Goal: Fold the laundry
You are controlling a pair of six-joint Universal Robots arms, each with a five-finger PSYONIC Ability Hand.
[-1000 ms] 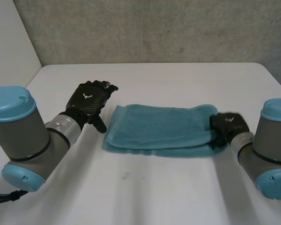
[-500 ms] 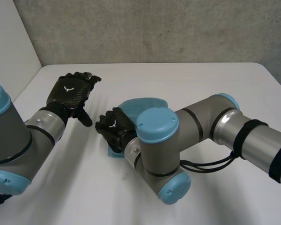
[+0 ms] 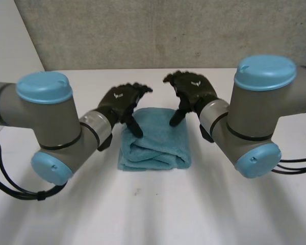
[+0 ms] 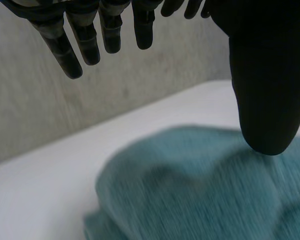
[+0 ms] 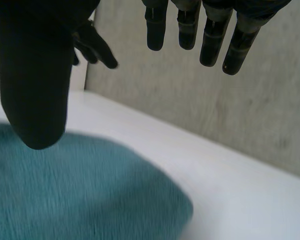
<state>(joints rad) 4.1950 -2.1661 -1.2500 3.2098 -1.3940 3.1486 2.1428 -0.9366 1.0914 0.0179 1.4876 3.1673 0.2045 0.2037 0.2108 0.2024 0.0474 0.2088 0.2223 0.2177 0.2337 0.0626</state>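
Note:
A teal towel (image 3: 155,140) lies folded into a small thick square at the table's middle. My left hand (image 3: 121,101) hovers over its far left corner, fingers straight and open, thumb pointing down at the cloth. My right hand (image 3: 190,91) hovers over the far right corner, open too, holding nothing. In the left wrist view the towel (image 4: 200,190) lies below the thumb (image 4: 265,85). From the right wrist the towel (image 5: 75,190) sits under the thumb (image 5: 35,75), with the left hand's fingers (image 5: 92,45) beyond.
The white table (image 3: 158,214) spreads bare around the towel. A grey wall (image 3: 158,30) rises behind the table's far edge. Both arms reach in from the near sides, their elbows close to the towel's left and right.
The right hand carried the towel's right end over to the left, folding it in half, then let go and lifted. The left hand swung back to the towel's far left corner.

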